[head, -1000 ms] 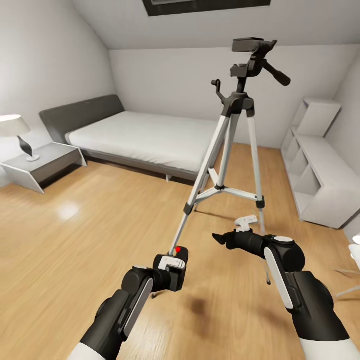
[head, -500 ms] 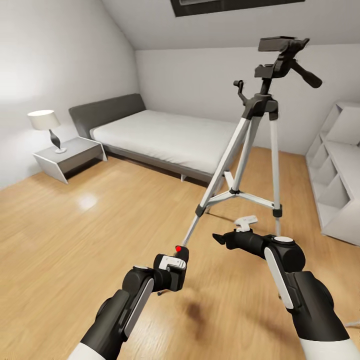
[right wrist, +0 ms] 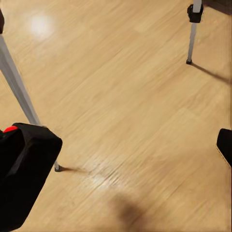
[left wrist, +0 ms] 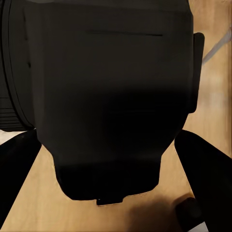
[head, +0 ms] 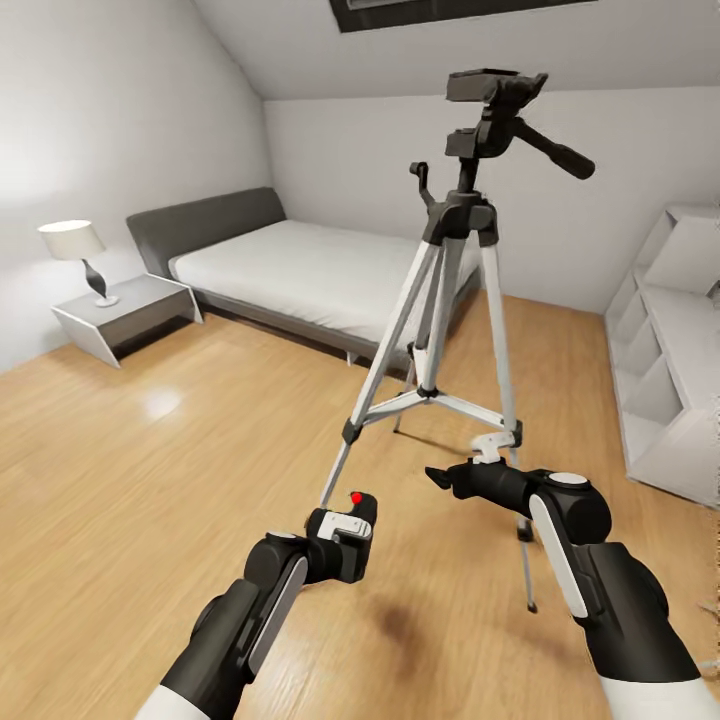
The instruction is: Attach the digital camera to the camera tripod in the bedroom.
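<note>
The camera tripod [head: 460, 215] stands on the wood floor ahead of me, its black head and mounting plate [head: 485, 86] high up with the pan handle pointing right. My left gripper [head: 342, 535] is shut on the digital camera [head: 360, 508], red button on top, held low in front of the near tripod leg. The camera's black body [left wrist: 111, 96] sits between the fingers in the left wrist view. My right gripper [head: 450, 478] hovers open to the camera's right, with nothing in it. The right wrist view has the camera [right wrist: 24, 169] beside a silver tripod leg [right wrist: 17, 82].
A low grey bed [head: 300, 265] lies behind the tripod. A white nightstand [head: 125, 315] with a lamp [head: 72, 245] is at the left wall. White shelving [head: 670, 380] lines the right wall. Open wood floor [head: 150, 470] spreads to the left.
The tripod now appears nearer and more central. Both arms keep the same pose, the camera still held in the left gripper.
</note>
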Motion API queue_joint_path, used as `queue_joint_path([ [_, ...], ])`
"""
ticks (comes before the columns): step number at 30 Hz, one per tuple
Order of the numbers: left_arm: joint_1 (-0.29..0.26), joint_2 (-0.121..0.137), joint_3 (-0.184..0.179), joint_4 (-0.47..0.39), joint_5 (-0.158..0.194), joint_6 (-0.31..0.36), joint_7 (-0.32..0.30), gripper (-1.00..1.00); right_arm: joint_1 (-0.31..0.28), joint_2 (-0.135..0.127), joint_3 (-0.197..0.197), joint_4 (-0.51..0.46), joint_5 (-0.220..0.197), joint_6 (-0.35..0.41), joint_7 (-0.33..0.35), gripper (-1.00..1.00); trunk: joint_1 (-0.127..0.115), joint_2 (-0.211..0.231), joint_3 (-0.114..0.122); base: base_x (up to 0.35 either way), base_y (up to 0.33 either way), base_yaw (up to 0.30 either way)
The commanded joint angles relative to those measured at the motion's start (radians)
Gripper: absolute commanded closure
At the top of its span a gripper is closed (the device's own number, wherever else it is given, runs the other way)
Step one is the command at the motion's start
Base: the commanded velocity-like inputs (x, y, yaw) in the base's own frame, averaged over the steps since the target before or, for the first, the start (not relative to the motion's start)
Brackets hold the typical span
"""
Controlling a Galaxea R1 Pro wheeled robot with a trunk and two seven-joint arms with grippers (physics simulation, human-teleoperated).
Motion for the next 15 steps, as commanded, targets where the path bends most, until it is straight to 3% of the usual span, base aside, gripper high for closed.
queue_joint_path([
  [1,-0.001,0.000,0.001,-0.001,0.006,0.005,0.001,1.00,-0.001,-0.001,0.001,0.000,-0.006,0.005,-0.002,-1.00,0.000,0.000,-0.001,0.027,-0.341,0.001],
  [5,-0.001,0.000,0.001,-0.002,0.005,0.005,0.003,1.00,0.000,-0.001,0.001,0.000,-0.006,0.005,0.002,-1.00,0.000,0.000,-0.001,0.017,-0.260,0.000],
  [9,-0.001,0.001,0.001,-0.006,0.005,0.006,0.005,1.00,-0.001,-0.004,0.000,0.000,-0.006,0.009,0.071,-1.00,-0.012,0.021,0.009,0.004,-0.067,0.000],
  [15,-0.001,0.000,0.001,-0.006,0.006,0.007,0.005,1.00,-0.001,-0.025,0.001,0.000,-0.006,0.012,0.107,-1.00,-0.035,0.063,0.027,0.001,-0.023,0.000],
])
